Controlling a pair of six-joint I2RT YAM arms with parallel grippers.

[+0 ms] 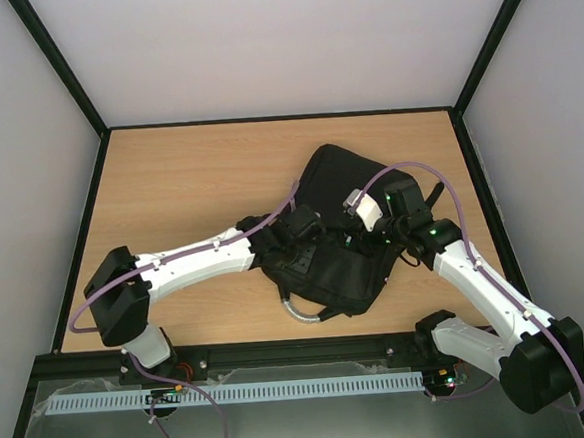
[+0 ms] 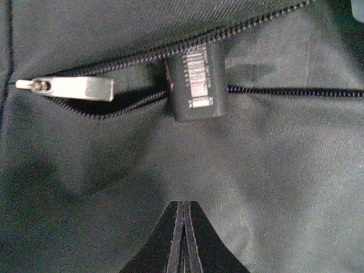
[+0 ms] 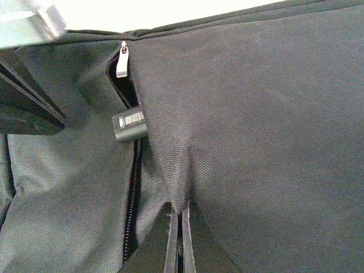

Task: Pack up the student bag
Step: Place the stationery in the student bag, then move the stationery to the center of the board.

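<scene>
Black fabric: the student bag (image 1: 334,176) is lying centre-right on the wooden table (image 1: 189,186), its grey handle (image 1: 301,312) pointing toward the lower edge of the frame.
Left claw: the left gripper (image 2: 183,207) is hovering at bottom centre of its wrist view with fingers pressed together, gripping nothing that can be made out.
Right claw: the right gripper (image 3: 177,219) is pinching a raised fold of the bag's cloth between closed fingers, at bottom centre of its view.
Pocket: a small dark barcoded item (image 2: 198,85) is sitting half inside the zip opening (image 2: 114,99), with the silver zip pull (image 2: 71,88) lying to its left.
Risk: the item is looking only partly tucked in; a tug on the pinched fold may be tipping it out, or the zip may be jamming against it.
Views: the wrist cameras are showing item, zip and pull; the top view is hiding them beneath both arms, while alone showing the bag's place on the table.
</scene>
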